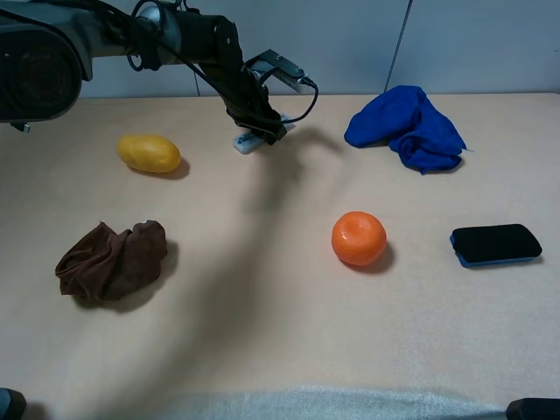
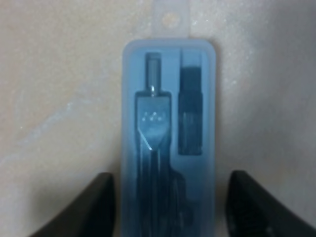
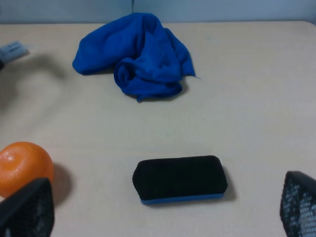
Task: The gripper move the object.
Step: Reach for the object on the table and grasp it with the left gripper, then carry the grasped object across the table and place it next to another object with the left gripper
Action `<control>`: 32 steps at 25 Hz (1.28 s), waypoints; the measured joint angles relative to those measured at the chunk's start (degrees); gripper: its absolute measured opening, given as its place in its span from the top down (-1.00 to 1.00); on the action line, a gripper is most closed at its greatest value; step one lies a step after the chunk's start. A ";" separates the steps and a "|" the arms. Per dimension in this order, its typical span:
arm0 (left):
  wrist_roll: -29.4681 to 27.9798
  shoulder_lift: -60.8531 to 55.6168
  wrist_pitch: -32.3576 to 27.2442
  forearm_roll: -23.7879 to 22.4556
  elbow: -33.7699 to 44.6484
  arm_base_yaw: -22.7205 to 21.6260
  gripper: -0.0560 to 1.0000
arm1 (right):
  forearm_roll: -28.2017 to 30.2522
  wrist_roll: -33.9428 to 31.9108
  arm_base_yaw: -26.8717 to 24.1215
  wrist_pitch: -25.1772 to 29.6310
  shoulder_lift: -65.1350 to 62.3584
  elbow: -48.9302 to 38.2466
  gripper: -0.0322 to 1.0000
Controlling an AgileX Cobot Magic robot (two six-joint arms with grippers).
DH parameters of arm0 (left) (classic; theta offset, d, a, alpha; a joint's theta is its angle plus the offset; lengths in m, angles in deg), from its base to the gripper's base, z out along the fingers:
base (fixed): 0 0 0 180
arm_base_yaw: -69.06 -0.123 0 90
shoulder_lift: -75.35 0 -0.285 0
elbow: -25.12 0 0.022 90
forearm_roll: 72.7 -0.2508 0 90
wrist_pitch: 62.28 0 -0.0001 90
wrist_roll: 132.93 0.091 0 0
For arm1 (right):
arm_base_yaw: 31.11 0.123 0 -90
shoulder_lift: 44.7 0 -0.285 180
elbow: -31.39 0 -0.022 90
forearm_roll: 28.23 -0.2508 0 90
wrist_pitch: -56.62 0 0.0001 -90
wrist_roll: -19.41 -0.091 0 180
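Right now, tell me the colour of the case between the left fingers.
Translucent pale blue. The case shows best in the left wrist view.

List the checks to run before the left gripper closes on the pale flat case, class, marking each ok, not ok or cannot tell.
1. Left gripper open: ok, fingers apart.
2. Case centred between its fingers: ok, a gap each side.
3. Fingers low enough to grip: cannot tell.
4. Neighbours clear of case: ok, yellow fruit and blue cloth lie apart.
5. Right gripper out of the way: ok, open, facing the black eraser.
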 joint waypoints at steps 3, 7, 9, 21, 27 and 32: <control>0.00 0.00 0.10 0.00 0.00 0.00 0.10 | 0.00 0.00 0.00 0.00 0.00 0.00 -0.41; 0.00 0.00 0.10 0.00 0.00 0.00 0.10 | 0.00 0.00 0.00 0.00 0.00 0.00 -0.41; 0.00 0.00 0.16 0.00 0.00 0.00 0.10 | 0.00 0.00 0.00 0.00 0.00 0.00 -0.41; 0.00 -0.06 0.98 -0.05 0.00 0.00 0.10 | 0.00 0.00 0.00 0.00 0.00 0.00 -0.41; 0.00 -2.02 0.80 -0.23 0.00 0.00 0.10 | 0.00 0.00 0.00 0.00 0.00 0.00 -0.41; -2.43 -3.73 -1.93 -0.23 0.00 0.00 0.10 | 0.00 0.00 0.00 0.00 0.00 0.00 -0.41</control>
